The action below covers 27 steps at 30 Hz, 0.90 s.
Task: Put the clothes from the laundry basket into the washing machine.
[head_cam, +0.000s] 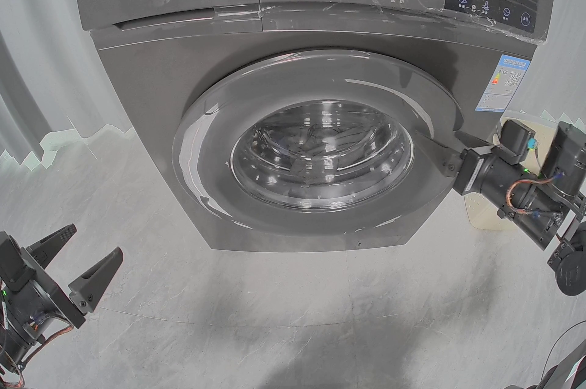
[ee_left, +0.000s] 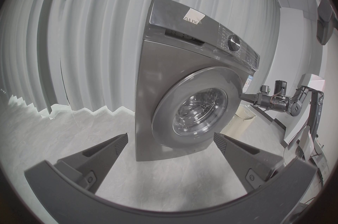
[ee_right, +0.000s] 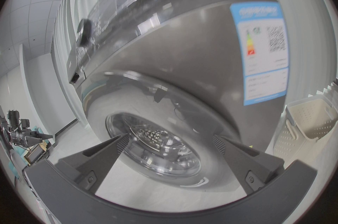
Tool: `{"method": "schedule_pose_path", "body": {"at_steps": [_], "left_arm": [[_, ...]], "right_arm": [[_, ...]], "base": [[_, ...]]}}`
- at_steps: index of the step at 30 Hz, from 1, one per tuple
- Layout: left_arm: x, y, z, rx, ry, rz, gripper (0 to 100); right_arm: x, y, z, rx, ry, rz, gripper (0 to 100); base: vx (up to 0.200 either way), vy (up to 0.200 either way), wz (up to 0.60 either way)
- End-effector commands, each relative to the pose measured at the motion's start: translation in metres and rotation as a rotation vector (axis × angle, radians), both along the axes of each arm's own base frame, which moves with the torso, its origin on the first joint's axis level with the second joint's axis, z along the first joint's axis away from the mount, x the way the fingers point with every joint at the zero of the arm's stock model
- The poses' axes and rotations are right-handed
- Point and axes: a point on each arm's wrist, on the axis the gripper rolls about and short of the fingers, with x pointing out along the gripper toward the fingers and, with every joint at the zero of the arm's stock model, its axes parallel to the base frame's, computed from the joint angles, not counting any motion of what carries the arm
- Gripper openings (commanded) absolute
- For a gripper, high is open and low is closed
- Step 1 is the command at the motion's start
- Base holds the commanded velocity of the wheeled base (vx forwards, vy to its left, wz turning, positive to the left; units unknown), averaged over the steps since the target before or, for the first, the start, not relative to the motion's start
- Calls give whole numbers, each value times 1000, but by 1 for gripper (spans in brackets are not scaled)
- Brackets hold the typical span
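Note:
The grey front-loading washing machine (head_cam: 305,103) stands in front of me, and its round glass door (head_cam: 320,155) is closed. My right gripper (head_cam: 436,155) is at the door's right rim, open, with the rim (ee_right: 211,136) close before its fingers. A cream laundry basket (ee_right: 310,122) stands on the floor to the right of the machine, partly behind my right arm (head_cam: 488,216). My left gripper (head_cam: 91,243) is low at the left, well away from the machine, open and holding nothing. It faces the machine (ee_left: 190,94) from the side.
Pale curtains (head_cam: 36,72) hang behind and on both sides of the machine. Light marbled floor (head_cam: 274,298) spreads in front of the door. A blue label (head_cam: 503,82) is stuck on the machine's front at the upper right.

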Motion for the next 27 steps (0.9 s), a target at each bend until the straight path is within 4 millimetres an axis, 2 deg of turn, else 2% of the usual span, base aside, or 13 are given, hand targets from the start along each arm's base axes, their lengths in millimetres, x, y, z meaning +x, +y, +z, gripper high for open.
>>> {"method": "schedule_pose_path", "body": {"at_steps": [1, 4, 7, 8, 10, 13, 15, 19, 20, 21, 23, 25, 27], "left_arm": [[-19, 12, 4, -41, -87, 37, 100], [-38, 23, 0, -57, -136, 79, 100], [-53, 31, -7, -54, -142, 102, 100], [-64, 36, -12, -51, -138, 110, 100], [-70, 38, -16, -44, -126, 110, 100], [-79, 42, -26, -25, -107, 194, 100], [-82, 43, -28, -26, -115, 225, 100], [-85, 43, -39, -2, -120, 305, 100], [-85, 43, -39, -2, -120, 305, 100], [-88, 43, -49, 18, -124, 329, 100], [-90, 43, -60, 36, -128, 342, 100], [-92, 43, -70, 40, -132, 340, 100], [-95, 43, -75, 43, -126, 345, 100]], "right_arm": [[-72, -11, -5, -4, -5, 149, 100], [-119, -39, -21, -32, -28, 155, 100], [-140, -62, -31, -60, -71, 72, 100], [-155, -74, -36, -57, -99, 27, 100], [-163, -80, -37, -51, -120, -4, 100], [-187, -95, -35, -49, -185, -142, 100], [-199, -100, -37, -66, -199, -196, 100], [-227, -106, -55, -88, -186, -248, 100], [-227, -106, -55, -88, -186, -248, 100], [-239, -107, -67, -91, -174, -248, 100], [-250, -109, -80, -96, -155, -248, 100], [-255, -109, -96, -98, -117, -251, 100], [-252, -109, -100, -98, -89, -254, 100]], "base": [[0, 0, 0], [0, 0, 0], [0, 0, 0], [0, 0, 0], [0, 0, 0], [0, 0, 0], [0, 0, 0], [0, 0, 0], [0, 0, 0], [0, 0, 0], [0, 0, 0], [0, 0, 0], [0, 0, 0]]}}
